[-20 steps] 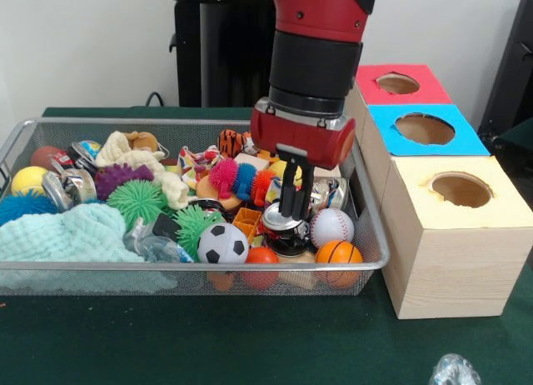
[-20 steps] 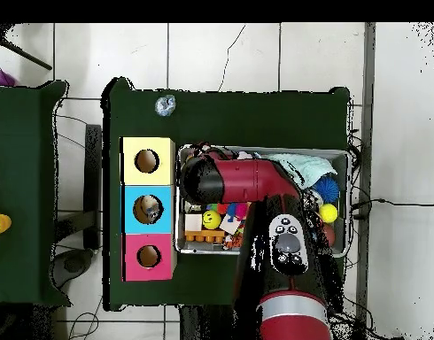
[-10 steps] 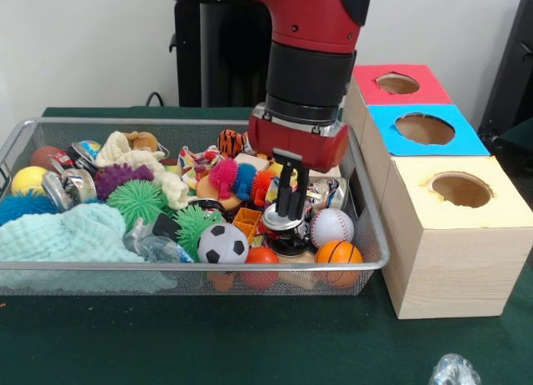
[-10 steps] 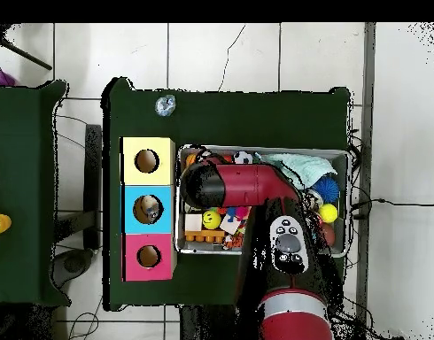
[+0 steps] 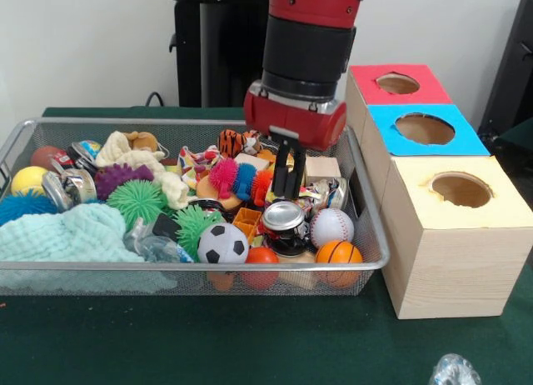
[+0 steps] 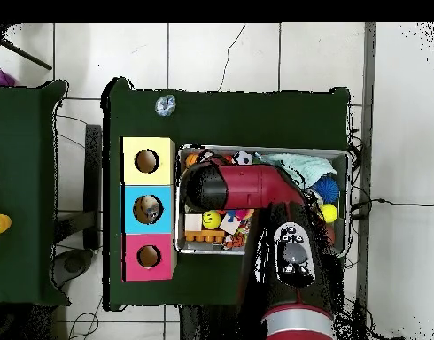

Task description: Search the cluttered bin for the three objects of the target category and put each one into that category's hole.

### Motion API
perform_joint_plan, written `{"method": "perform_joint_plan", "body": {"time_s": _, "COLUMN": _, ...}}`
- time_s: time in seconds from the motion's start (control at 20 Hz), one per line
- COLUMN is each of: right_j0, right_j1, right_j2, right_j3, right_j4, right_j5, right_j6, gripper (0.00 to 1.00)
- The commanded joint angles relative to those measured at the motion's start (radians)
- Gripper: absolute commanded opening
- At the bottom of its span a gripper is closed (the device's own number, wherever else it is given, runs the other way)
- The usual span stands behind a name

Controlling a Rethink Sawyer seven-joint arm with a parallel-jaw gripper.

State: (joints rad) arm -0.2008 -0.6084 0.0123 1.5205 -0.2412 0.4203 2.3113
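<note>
My gripper (image 5: 288, 192) hangs over the right part of the wire mesh bin (image 5: 191, 267), its black fingers close together with nothing between them. Just below it a silver crushed can (image 5: 285, 217) lies on the pile, apart from the fingertips. Other crushed cans (image 5: 71, 185) lie at the bin's left end. To the right stand three wooden boxes with holes: yellow (image 5: 460, 189), blue (image 5: 425, 128) and red (image 5: 397, 83). In the overhead view the red arm (image 6: 243, 186) hides the gripper and the can.
The bin holds a soccer ball (image 5: 222, 243), baseball (image 5: 331, 227), basketball (image 5: 339, 253), spiky balls (image 5: 136, 200), a pale cloth (image 5: 67, 235) and plush toys. A crumpled foil piece (image 5: 454, 371) lies on the green table outside the bin. Something shows inside the blue hole (image 6: 148, 209).
The gripper has risen from the silver can and shifted slightly left. The can stayed in the bin.
</note>
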Motion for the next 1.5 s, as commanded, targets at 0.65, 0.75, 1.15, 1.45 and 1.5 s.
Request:
{"method": "perform_joint_plan", "body": {"time_s": 0.65, "right_j0": -0.09, "right_j1": -0.093, "right_j2": 0.094, "right_j3": 0.161, "right_j4": -0.024, "right_j5": 0.114, "right_j6": -0.082, "gripper": 0.0}}
{"method": "perform_joint_plan", "body": {"time_s": 0.75, "right_j0": -0.085, "right_j1": -0.086, "right_j2": 0.092, "right_j3": 0.163, "right_j4": -0.035, "right_j5": 0.093, "right_j6": -0.069, "gripper": 0.0}}
{"method": "perform_joint_plan", "body": {"time_s": 1.15, "right_j0": -0.029, "right_j1": -0.065, "right_j2": 0.035, "right_j3": 0.147, "right_j4": -0.063, "right_j5": 0.044, "right_j6": 0.014, "gripper": 0.0}}
{"method": "perform_joint_plan", "body": {"time_s": 1.45, "right_j0": -0.029, "right_j1": -0.046, "right_j2": 0.031, "right_j3": 0.155, "right_j4": -0.057, "right_j5": 0.005, "right_j6": 0.031, "gripper": 0.0}}
{"method": "perform_joint_plan", "body": {"time_s": 1.5, "right_j0": -0.028, "right_j1": -0.046, "right_j2": 0.029, "right_j3": 0.152, "right_j4": -0.058, "right_j5": 0.007, "right_j6": 0.029, "gripper": 0.0}}
